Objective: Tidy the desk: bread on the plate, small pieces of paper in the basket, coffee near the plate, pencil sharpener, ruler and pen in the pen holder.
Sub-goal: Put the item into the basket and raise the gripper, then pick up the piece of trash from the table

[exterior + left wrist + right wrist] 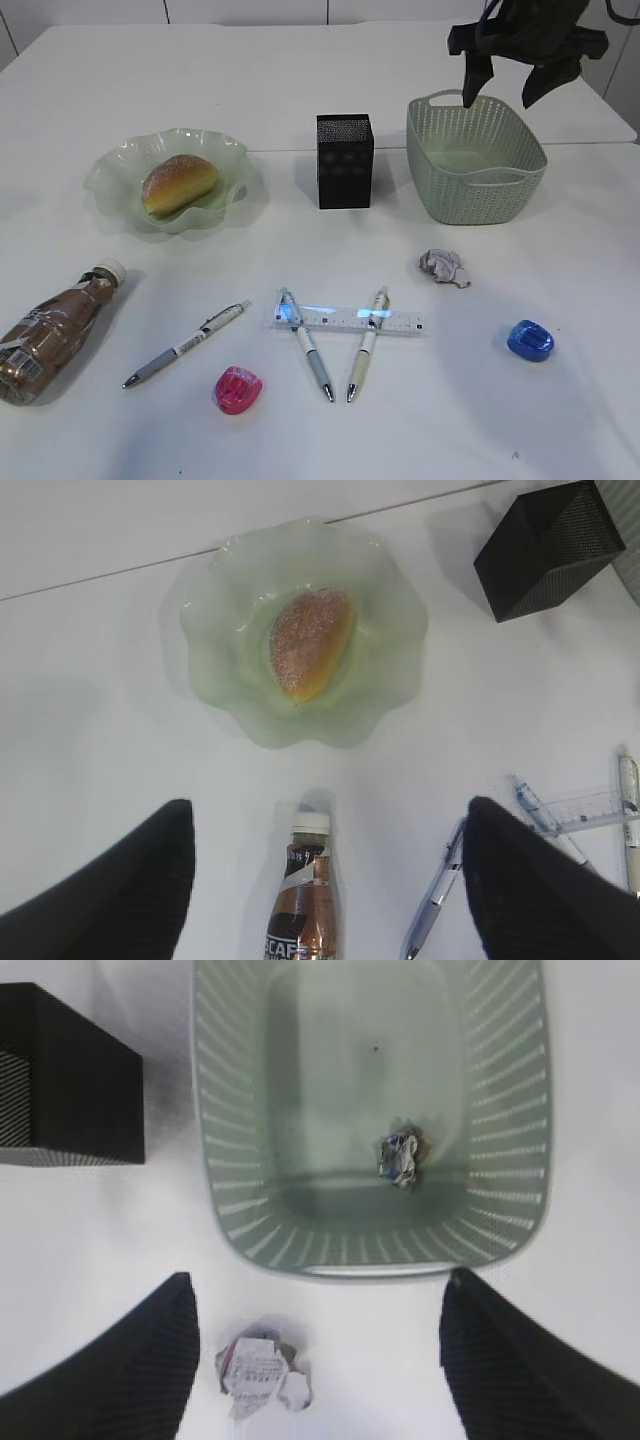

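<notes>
Counting three pens (184,345), two sharpeners (237,389), two paper balls (444,266).

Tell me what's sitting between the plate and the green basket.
The black pen holder stands upright between the plate holding the bread and the basket. It touches neither, with bare desk on both sides. The exterior view shows this best.

Matte black right tool (503,82) with tapering pointed fingers, finely ribbed black pads (130,1360), left tool (325,880) alike
</notes>
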Robot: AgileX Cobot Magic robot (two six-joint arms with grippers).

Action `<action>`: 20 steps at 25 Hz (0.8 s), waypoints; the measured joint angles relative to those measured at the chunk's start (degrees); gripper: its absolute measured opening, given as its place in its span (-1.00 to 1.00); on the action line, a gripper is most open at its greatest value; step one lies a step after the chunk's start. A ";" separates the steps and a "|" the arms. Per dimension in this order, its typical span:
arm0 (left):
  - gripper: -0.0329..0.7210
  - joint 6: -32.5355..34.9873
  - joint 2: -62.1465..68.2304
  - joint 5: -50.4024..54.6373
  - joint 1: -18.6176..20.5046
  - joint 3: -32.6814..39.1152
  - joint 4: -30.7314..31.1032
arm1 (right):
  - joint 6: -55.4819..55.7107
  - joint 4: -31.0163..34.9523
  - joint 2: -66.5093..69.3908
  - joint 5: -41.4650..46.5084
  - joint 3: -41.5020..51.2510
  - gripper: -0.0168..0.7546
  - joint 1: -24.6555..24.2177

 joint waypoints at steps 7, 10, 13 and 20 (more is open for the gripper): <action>0.66 0.00 -0.42 0.00 0.00 0.00 0.00 | -1.93 4.72 -3.07 0.35 5.77 0.56 0.85; 0.66 0.00 -0.42 0.00 0.00 0.00 0.00 | -2.37 4.86 -3.07 0.35 6.68 0.56 1.98; 0.66 0.00 -0.42 0.00 0.00 0.00 0.00 | -3.35 5.30 -3.07 0.35 8.97 0.56 5.47; 0.66 0.00 -0.42 0.03 0.00 0.00 0.00 | -3.81 4.16 -1.15 0.35 10.11 0.56 8.08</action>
